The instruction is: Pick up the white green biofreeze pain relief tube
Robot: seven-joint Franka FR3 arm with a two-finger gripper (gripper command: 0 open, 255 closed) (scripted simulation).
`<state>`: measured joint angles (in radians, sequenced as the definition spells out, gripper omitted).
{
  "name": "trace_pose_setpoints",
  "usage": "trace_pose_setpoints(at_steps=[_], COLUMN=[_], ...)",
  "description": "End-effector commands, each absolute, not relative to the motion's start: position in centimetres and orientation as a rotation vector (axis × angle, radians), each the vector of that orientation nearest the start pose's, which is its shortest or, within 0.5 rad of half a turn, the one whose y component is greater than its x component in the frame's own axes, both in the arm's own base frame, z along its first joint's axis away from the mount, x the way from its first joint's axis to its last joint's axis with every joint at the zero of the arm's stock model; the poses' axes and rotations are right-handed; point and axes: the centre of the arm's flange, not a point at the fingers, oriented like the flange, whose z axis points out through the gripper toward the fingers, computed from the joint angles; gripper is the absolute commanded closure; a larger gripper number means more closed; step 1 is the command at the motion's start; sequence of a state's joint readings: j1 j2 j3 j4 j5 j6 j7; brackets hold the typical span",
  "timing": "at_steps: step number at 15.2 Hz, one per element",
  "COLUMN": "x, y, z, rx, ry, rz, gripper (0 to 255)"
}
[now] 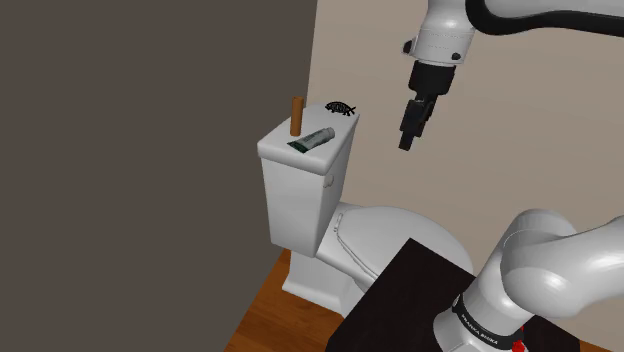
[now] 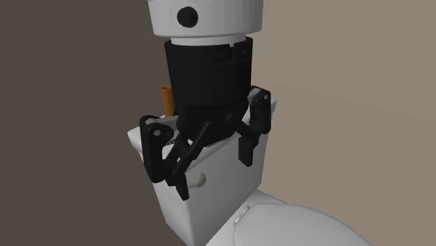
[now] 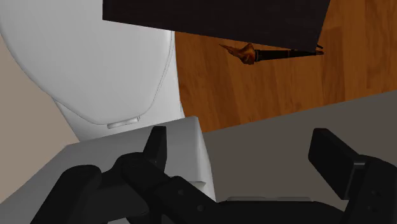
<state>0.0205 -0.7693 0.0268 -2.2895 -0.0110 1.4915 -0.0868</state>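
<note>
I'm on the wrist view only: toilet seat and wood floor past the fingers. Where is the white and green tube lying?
Observer: In the shoulder view, the tube lies flat on the toilet tank lid.
Operator: Anything crowding it?
Observer: A brown cylinder stands upright close beside it; I cannot tell whether they touch.
Operator: And where is my gripper relative to that lid?
Observer: The gripper hangs in the air off the shoulder view's right of the tank, roughly level with the lid and well apart from the tube.
</note>
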Motion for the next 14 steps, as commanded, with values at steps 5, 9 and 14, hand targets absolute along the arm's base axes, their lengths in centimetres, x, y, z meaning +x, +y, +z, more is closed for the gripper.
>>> trace_pose_setpoints(at_steps=[5,9,14], x=[35.0,40.0,46.3], y=[-0.2,-1.1,-0.8], z=[59.9,58.7,57.1], rx=[-3.164,-3.128,-3.03], ry=[-0.532,-0.867,-1.283], rz=[0.086,0.124,0.172], gripper=[0,0,0])
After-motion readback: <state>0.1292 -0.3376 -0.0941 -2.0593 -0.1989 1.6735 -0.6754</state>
